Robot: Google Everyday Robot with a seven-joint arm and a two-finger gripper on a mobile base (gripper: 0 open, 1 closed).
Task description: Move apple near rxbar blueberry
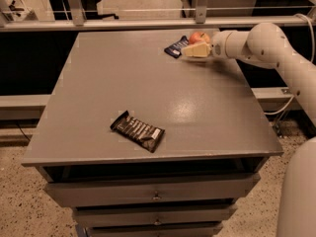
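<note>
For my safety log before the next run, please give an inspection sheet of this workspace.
Surface: grey table top, one sheen patch.
Job's things: apple at the far edge, just right of the rxbar blueberry.
Clutter: black-brown wrapper near the front edge.
Grippers: gripper at the apple, far right part of the table.
Cables: pale cable hanging right of the table.
Surroundings: drawers below; metal rail behind.

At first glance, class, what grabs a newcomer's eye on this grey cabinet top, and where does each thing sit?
First comes the white arm reaching in from the right, with its gripper at the far right corner of the table, close against the apple. The rxbar blueberry lies just left of them. A larger dark wrapper lies alone near the front edge.
</note>
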